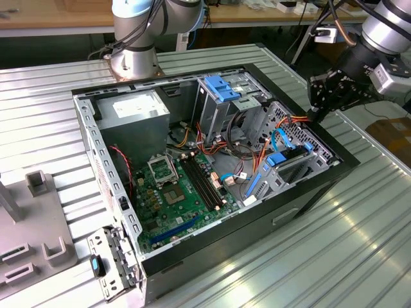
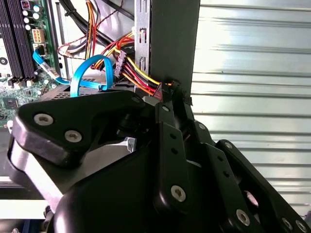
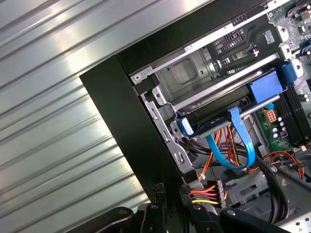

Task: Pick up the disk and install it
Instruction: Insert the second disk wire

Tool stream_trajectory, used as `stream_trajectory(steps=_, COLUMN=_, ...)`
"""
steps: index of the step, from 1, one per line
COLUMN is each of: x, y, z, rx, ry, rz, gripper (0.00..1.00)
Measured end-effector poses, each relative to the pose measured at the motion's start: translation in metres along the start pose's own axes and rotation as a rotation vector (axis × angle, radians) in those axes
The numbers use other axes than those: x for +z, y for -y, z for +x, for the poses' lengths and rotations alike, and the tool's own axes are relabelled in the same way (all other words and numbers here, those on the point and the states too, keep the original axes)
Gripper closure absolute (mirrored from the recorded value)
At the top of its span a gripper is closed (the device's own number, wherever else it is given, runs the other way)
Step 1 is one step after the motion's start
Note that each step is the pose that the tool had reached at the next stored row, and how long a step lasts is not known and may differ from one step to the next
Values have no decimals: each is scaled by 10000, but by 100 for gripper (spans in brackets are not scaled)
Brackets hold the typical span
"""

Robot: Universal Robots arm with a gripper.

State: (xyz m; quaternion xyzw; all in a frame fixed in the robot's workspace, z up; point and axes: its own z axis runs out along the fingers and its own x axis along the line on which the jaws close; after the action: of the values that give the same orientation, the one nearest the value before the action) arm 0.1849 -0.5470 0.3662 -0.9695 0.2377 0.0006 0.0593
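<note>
The disk (image 1: pixel 289 163) is a dark flat drive with bright blue rail tabs. It lies in the drive bay at the side of the open computer case (image 1: pixel 334 168) on the exterior view's right. The first wrist view shows the disk (image 3: pixel 209 130) sitting between its blue end tabs, with a thin blue data cable (image 3: pixel 243 150) looping off it. My black gripper (image 1: pixel 316 114) hovers just over the case's wall beside that bay. In both wrist views the gripper (image 2: pixel 174 87) (image 3: pixel 171 190) is partly shut, its tips close to the black case edge and a bundle of red, yellow and orange wires (image 2: pixel 138 75).
Inside the case are a green motherboard (image 1: pixel 173 192), a silver power supply (image 1: pixel 131 112) and a drive cage with a light-blue flap (image 1: pixel 221 86). A second arm's base (image 1: pixel 135 58) stands behind the case. Grey fixtures (image 1: pixel 38 218) sit on the ribbed metal table (image 1: pixel 359 244).
</note>
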Motion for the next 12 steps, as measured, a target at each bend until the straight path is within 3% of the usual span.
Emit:
stream_trajectory(steps=3, x=-1, y=0, z=0, rx=0, ry=-1, rz=-1, gripper=77)
stream_trajectory(steps=4, x=-1, y=0, z=0, rx=0, ry=-1, rz=-1, gripper=84)
stream_trajectory(steps=10, x=-2, y=0, z=0, rx=0, ry=2, rz=3, gripper=84)
stream_trajectory(steps=12, x=-74, y=8, z=-2, rx=0, ry=0, rz=3, gripper=84)
